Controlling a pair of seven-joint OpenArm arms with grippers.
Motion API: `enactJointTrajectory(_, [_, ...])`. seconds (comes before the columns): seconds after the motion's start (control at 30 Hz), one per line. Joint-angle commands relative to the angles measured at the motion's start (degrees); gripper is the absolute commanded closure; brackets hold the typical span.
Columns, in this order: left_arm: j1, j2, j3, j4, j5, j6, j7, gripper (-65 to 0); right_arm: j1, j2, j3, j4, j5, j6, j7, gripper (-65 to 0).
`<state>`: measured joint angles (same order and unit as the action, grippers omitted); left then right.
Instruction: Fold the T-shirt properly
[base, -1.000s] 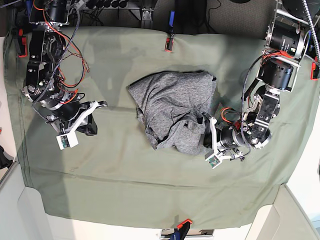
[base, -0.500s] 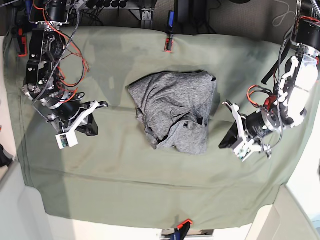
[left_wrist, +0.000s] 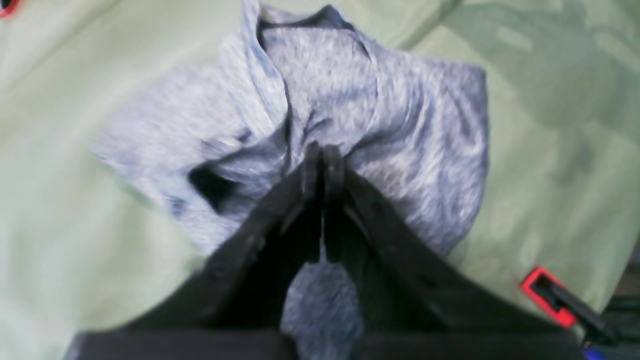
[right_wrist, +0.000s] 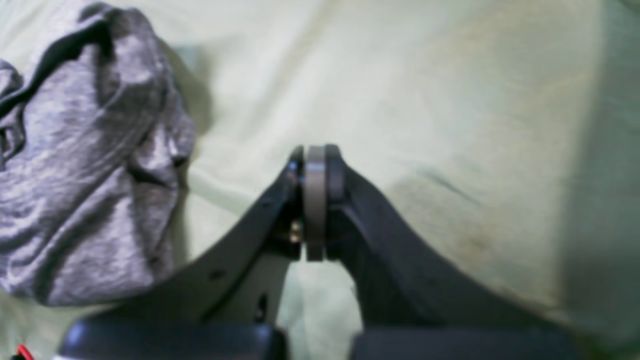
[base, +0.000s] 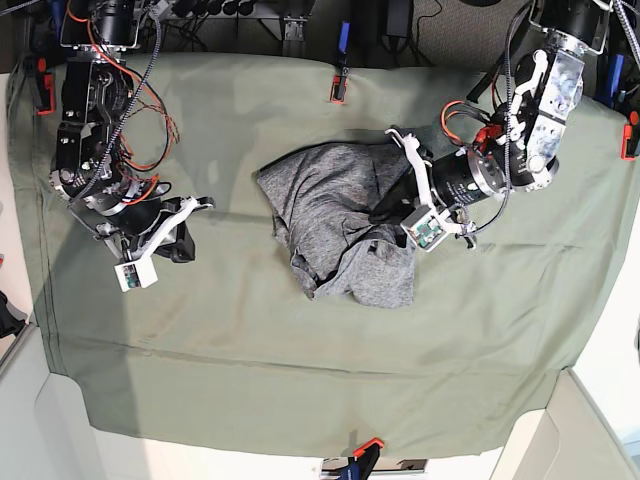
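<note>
Over the shirt (base: 345, 225), my left end effector (left_wrist: 320, 155) is pressed together, pinching nothing I can confirm; spread wide, catch one hem layer only.

The setting is a robotics laboratory or test cell, not a home. A flat work table (base: 300, 400) is covered by an olive-green cloth (base: 240, 340) held at its edges by red clamps (base: 337, 88) at the far side and near side. Two black robot arms with exposed red and orange wiring (base: 135, 95) are mounted at the far corners of the table. Small circuit boards (base: 131, 277) are fixed near the arm ends. Behind the table, dark cabling and metal frame parts (base: 290, 25) stand on grey carpet-like flooring. A single grey T-shirt (base: 330, 215) lies on the cloth as the test piece.
</note>
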<state>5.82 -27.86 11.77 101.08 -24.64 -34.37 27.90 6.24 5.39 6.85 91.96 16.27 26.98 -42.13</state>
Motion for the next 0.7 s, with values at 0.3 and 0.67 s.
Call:
enactJointTrajectory(0.3, [-17.6,1.4,-0.4,-19.9,0.0,0.0,-3.9,-1.1,-0.4,0.2,0.2,0.9,0.9,0.0,1.3,0.0])
enactJointTrajectory(0.67, [-19.6,-4.5,-0.5,-22.2,-7.1,-2.4,0.8,-1.1,-0.5,0.3,0.2,0.9,0.6,0.0,1.3,0.0])
